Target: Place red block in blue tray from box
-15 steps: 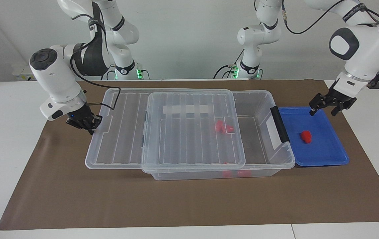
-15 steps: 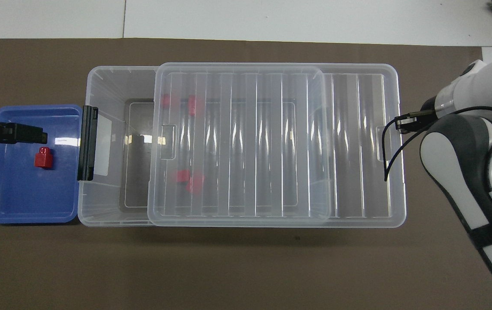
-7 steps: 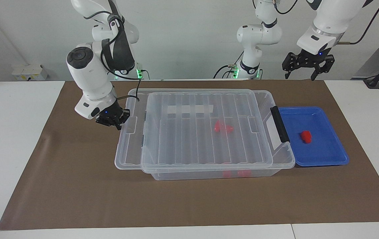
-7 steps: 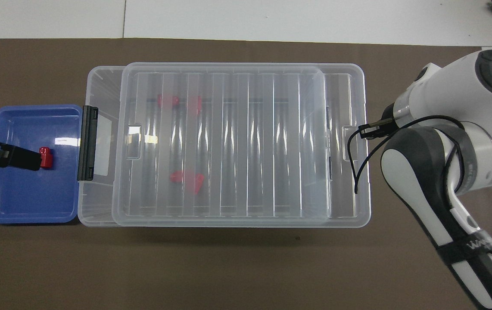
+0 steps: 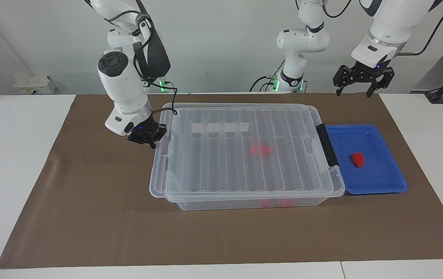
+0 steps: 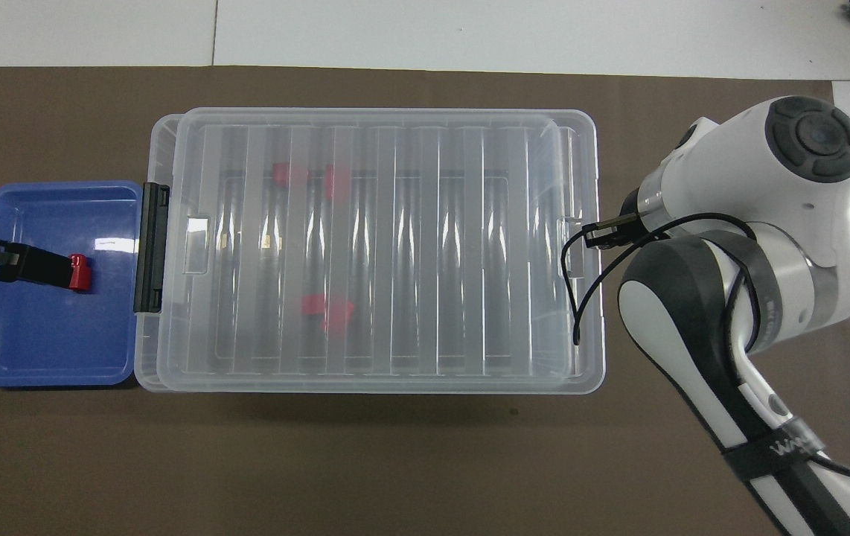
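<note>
The red block (image 5: 357, 159) lay on the floor of the blue tray (image 5: 384, 186), a little off its middle, toward the tray's 8 o'clock in the facing view. The tray sat on the brown mat (image 5: 89, 217) covering the counter (image 5: 12, 162), its long side touching the box (image 5: 244, 203) at the end with the black clip handle (image 5: 326, 145), toward the left arm's end.

The ribbed clear lid (image 5: 225, 155) lay across nearly the whole box, overhanging slightly at the end toward the right arm. Through it, other small red pieces (image 5: 261, 149) showed inside the box, with more (image 5: 277, 202) seen through the wall at the 6 o'clock side of that view.

The right hand (image 5: 146, 136) was down at the lid's overhanging end, at its 9 o'clock edge in the facing view, closed and pushing against the rim there.

The left hand (image 5: 362, 79) hung high in the air with its fingers (image 5: 339, 82) spread apart and nothing between them. In the overhead view it overlapped the tray and part of the block.
</note>
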Robot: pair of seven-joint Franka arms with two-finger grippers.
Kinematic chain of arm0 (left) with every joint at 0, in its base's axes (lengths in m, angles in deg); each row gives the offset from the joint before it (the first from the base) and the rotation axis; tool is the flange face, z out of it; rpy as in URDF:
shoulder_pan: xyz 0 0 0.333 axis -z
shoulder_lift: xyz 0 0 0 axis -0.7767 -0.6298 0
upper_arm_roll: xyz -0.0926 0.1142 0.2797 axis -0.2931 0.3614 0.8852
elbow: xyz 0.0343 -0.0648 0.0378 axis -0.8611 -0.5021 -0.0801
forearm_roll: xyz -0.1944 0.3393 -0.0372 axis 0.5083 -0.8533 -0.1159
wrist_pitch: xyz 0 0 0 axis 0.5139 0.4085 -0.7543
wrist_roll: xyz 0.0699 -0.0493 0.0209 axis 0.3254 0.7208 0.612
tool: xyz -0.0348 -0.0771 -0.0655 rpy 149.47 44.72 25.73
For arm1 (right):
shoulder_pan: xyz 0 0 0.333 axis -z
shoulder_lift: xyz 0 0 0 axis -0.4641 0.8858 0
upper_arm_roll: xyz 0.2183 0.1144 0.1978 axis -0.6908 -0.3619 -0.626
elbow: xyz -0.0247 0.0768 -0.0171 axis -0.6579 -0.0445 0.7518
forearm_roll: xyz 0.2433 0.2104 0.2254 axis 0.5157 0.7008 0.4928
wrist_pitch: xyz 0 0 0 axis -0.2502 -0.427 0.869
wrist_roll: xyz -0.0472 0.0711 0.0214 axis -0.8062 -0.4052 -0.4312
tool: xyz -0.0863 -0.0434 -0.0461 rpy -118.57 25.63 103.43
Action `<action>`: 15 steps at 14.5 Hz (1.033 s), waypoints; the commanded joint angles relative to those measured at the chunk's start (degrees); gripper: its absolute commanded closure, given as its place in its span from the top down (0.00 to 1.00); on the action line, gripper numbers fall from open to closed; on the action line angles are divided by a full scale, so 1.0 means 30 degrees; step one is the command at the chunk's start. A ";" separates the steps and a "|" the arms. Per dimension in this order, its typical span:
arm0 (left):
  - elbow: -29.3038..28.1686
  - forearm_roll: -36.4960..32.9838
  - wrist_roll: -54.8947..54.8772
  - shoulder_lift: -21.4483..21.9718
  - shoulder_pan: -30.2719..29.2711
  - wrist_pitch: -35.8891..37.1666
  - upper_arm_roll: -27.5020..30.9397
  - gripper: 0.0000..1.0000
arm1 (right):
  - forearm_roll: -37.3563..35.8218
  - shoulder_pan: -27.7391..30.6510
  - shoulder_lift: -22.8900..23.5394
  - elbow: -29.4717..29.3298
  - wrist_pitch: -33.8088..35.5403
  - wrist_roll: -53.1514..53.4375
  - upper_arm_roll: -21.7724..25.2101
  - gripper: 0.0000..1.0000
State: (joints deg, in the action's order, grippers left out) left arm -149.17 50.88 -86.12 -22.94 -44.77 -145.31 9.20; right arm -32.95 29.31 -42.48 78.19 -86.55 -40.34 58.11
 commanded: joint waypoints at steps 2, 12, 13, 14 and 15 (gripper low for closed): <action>-0.0741 -0.0294 0.0118 0.0687 0.0748 -0.0197 0.0150 1.00 | 0.0475 0.0208 -0.0460 0.0590 0.0058 0.0276 -0.0399 0.00; -0.1063 -0.0294 -0.0086 0.0833 0.0484 -0.0607 0.0208 1.00 | 0.0475 0.0208 -0.0548 0.0737 0.0058 0.0276 -0.0634 0.00; -0.1238 -0.0294 -0.0116 0.0892 0.0077 -0.0666 0.0063 1.00 | 0.0475 0.0208 -0.0548 0.0737 0.0058 0.0276 -0.0634 0.00; -0.1327 -0.0294 -0.0116 0.0980 -0.0275 -0.0725 -0.0315 1.00 | 0.0475 0.0208 -0.0548 0.0737 0.0029 0.0276 -0.0663 0.00; -0.1357 -0.0294 -0.0087 0.0980 -0.0510 -0.0841 -0.0580 1.00 | 0.0475 0.0208 -0.0548 0.0737 0.0058 0.0276 -0.0692 0.00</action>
State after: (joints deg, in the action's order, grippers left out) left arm -150.29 50.88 -86.13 -22.27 -44.55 -145.68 9.03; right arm -32.91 29.31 -42.55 78.73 -86.55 -39.95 57.01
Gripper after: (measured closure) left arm 0.000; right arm 0.991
